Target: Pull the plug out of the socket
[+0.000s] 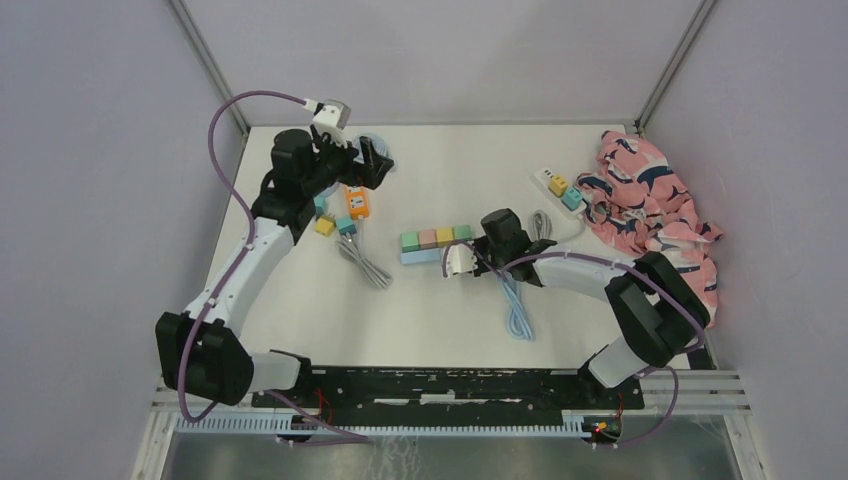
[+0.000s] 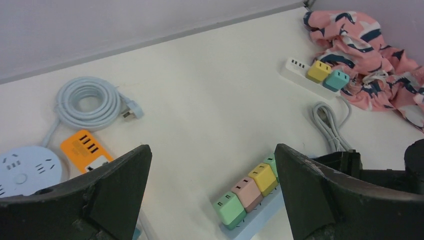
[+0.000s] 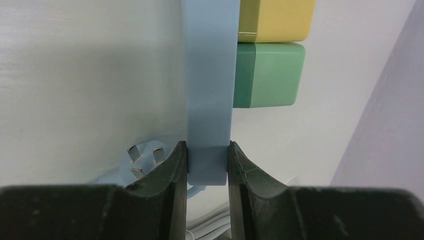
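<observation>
The right jaws are clamping the near end of the blue power strip (image 3: 209, 75), one finger pressing on each of its long sides, so they are closed on it and not on any plug. The strip is running straight away from the jaws. The green plug (image 3: 270, 75) is sitting seated in the strip just past the right-hand finger, apart from it, and the yellow plug (image 3: 277, 20) is sitting touching the green one farther out. Beside the left-hand finger a loose pale blue plug (image 3: 142, 160) is lying on the bench (image 3: 75, 75) with its three prongs showing.

The left jaws are standing wide apart, holding nothing and touching nothing, hanging above the bench. Between and ahead of them a row of four cube plugs (image 2: 247, 192) is showing on the same strip. Off to their left an orange socket block (image 2: 85, 147), a round socket (image 2: 25, 167) and a coiled cable (image 2: 87, 102) are lying near one another. Far ahead to their right a white strip (image 2: 300, 70) is carrying two more plugs, next to a pink cloth (image 2: 370, 45) and a grey cable bundle (image 2: 330, 125).
</observation>
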You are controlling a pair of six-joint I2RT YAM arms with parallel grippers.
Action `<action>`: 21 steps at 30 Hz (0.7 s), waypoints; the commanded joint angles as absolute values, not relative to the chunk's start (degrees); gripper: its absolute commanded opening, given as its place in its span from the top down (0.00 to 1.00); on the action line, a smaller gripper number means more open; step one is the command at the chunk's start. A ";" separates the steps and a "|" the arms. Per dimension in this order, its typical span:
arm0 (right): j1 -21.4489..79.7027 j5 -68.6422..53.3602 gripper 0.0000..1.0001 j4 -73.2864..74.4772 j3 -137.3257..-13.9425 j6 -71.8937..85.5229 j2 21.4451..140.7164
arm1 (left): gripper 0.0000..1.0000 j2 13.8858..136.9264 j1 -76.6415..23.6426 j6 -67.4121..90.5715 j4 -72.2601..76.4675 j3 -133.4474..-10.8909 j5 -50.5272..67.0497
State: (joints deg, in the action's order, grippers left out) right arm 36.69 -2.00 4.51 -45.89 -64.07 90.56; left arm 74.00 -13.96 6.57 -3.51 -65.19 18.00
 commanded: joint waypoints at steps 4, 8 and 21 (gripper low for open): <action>37.09 -6.36 1.00 -2.32 -39.55 -71.65 86.01 | 0.03 82.82 -13.92 9.65 -2.22 -63.68 38.38; 37.18 -7.55 1.00 -7.23 -35.65 -74.94 85.47 | 0.05 85.45 -14.26 12.48 -6.38 -60.73 39.26; 37.16 -8.83 1.00 -17.41 -30.36 -79.27 86.63 | 0.16 87.35 -17.10 19.89 7.26 -44.25 37.66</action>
